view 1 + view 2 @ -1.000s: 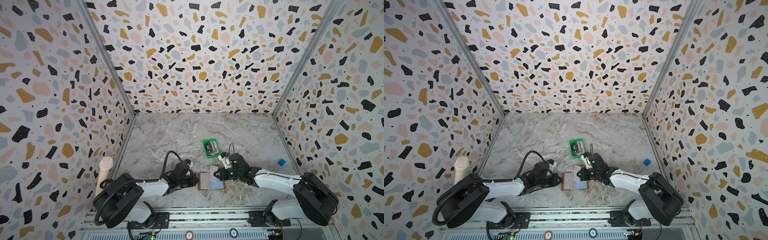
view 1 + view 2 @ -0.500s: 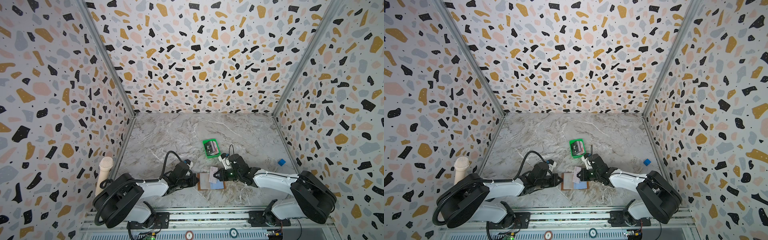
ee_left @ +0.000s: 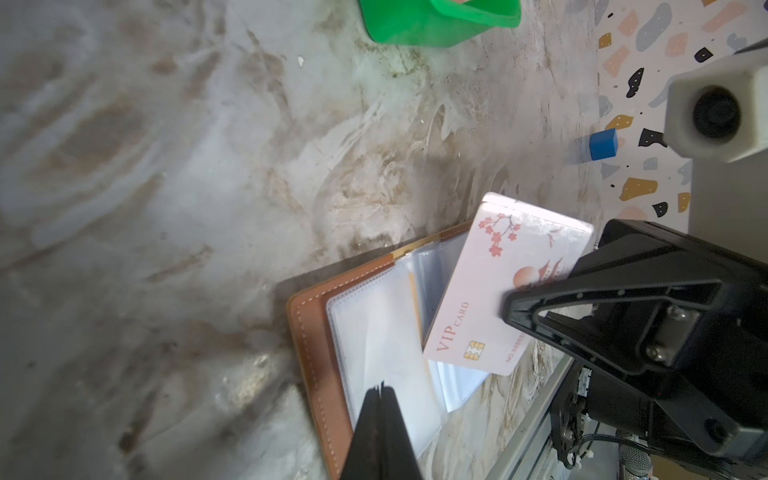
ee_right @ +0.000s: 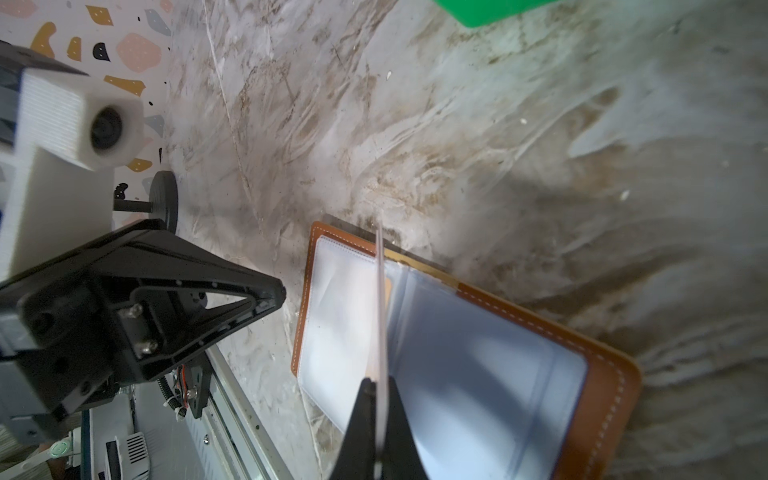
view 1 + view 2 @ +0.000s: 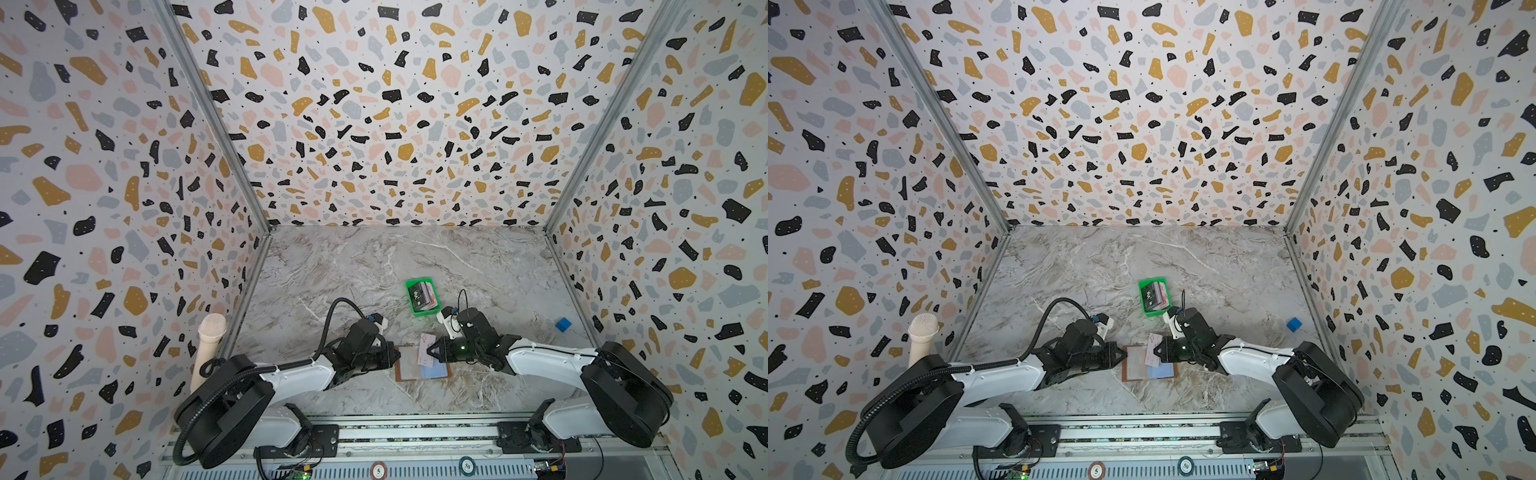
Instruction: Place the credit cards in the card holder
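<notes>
Hardly a move in the past second: our right gripper [image 5: 430, 351] has kept its load near the fold of the tan-brown leather booklet card holder [image 5: 409, 368], which lies open and flat on the grey marbled table [image 5: 374, 270]. Its jaws are clamped on one long edge of a pale pink plastic credit card [image 3: 478, 291] printed with blossoms, held above the clear sleeves and not yet in any. From the right wrist we see the card nearly edge-on, its long axis running along the fold and its free long edge facing the left-hand page. Our left gripper [image 5: 397, 356], jaws pressed together on nothing, sits at that page's outer side; whether it touches the sleeve we cannot tell. More mixed-colour cards [image 5: 428, 293] wait in the small green plastic tray [image 5: 424, 312], beyond the holder. We judge the coming move turns on tipping that free edge down into a sleeve mouth on the left page, the side nearer the left arm.
</notes>
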Available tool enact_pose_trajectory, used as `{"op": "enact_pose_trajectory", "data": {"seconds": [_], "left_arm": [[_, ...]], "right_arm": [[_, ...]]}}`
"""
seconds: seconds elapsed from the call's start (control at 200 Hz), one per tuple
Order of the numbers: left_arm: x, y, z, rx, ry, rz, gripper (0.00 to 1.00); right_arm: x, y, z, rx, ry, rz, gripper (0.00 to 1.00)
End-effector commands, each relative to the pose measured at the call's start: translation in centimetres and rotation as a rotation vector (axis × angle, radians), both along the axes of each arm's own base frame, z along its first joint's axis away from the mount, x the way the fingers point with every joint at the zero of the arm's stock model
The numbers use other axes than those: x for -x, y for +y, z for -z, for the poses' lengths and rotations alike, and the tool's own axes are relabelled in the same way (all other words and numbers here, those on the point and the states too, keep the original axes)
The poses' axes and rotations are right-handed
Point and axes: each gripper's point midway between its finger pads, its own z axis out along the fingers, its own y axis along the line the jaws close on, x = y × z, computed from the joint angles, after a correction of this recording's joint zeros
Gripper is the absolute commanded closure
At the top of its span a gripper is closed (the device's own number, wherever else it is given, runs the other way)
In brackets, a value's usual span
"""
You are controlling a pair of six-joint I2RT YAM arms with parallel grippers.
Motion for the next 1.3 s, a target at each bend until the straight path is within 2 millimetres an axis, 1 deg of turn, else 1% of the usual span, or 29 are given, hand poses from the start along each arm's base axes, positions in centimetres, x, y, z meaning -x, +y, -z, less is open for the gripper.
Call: {"op": "enact_pose_trajectory", "data": {"seconds": [0.0,0.1,0.27,0.345,0.435,0.541,0.671,0.946,1.156,1.296], "left_arm": [[-0.2,-1.4,-0.8,0.043,-0.016,0.037,1.0],[-0.1,-1.3,0.0,0.019,-0.009,0.045,1.0],[0.8,0.2,3.1,-0.08,0.056,0.032,1.0],[1.2,0.6,4.0,-0.1,0.079,0.026,1.0],[1.5,0.8,4.5,-0.101,0.099,0.02,1.0],[1.7,1.0,4.7,-0.1,0.104,0.016,1.0],[1.8,1.1,4.7,-0.098,0.105,0.014,1.0],[1.8,1.1,4.4,-0.095,0.097,0.01,1.0],[1.8,1.2,4.5,-0.095,0.101,0.006,1.0],[1.9,1.3,4.6,-0.094,0.105,0.002,1.0]], "right_arm": [[0.4,-0.4,0.3,0.021,0.009,0.0,1.0],[0.2,-0.4,0.3,0.018,0.006,0.001,1.0],[0.2,-0.3,0.0,0.009,-0.001,0.001,1.0],[0.2,-0.3,-0.2,0.005,-0.006,0.001,1.0],[0.2,-0.3,-0.7,-0.002,-0.017,0.005,1.0],[0.1,-0.6,-1.2,-0.001,-0.029,0.016,1.0],[0.0,-0.7,-1.2,0.0,-0.03,0.025,1.0],[0.3,-1.0,0.5,0.03,0.012,0.035,1.0],[0.4,-1.2,0.8,0.031,0.024,0.045,1.0],[0.8,-0.7,1.0,0.002,0.047,0.031,1.0]]}}
